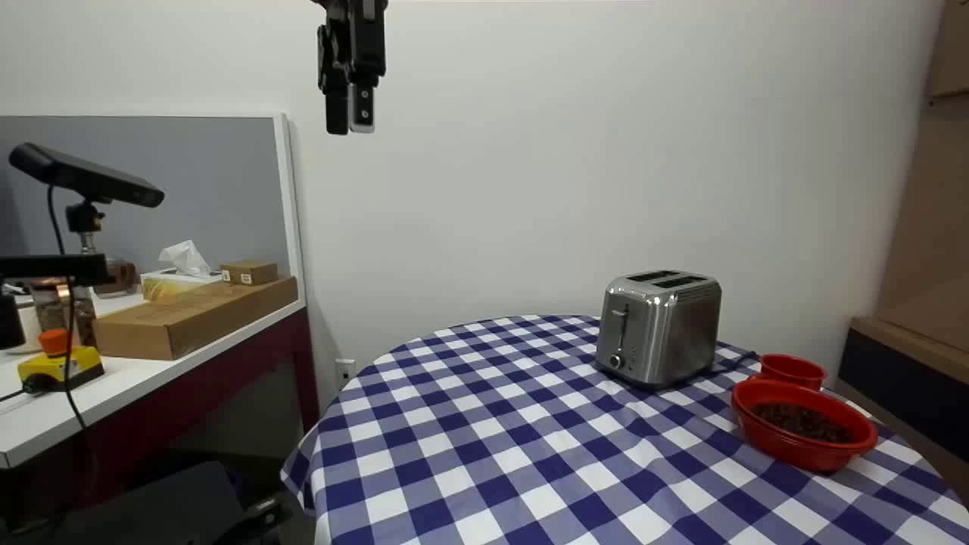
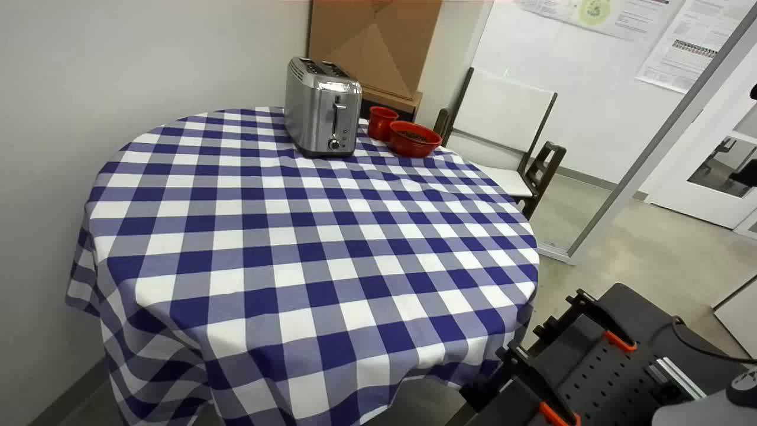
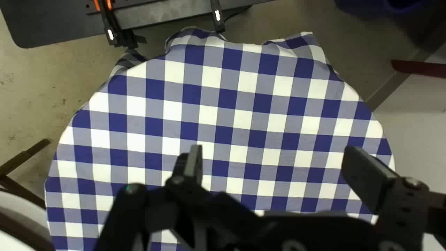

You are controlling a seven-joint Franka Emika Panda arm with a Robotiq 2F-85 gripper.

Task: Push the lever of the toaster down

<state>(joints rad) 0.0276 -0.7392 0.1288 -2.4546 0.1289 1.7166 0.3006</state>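
Note:
A silver toaster with two top slots stands upright on the checked tablecloth; it also shows in an exterior view. Its lever sits near the top of a vertical slot on the front end; the lever shows there too in an exterior view. A round knob is below it. My gripper hangs high above the table, well apart from the toaster and pointing down. In the wrist view its fingers are wide apart with nothing between them. The toaster is out of the wrist view.
A red bowl with dark contents and a red cup stand beside the toaster. The round table has a blue-white tablecloth. A wall stands behind it. A white side table holds boxes and a camera.

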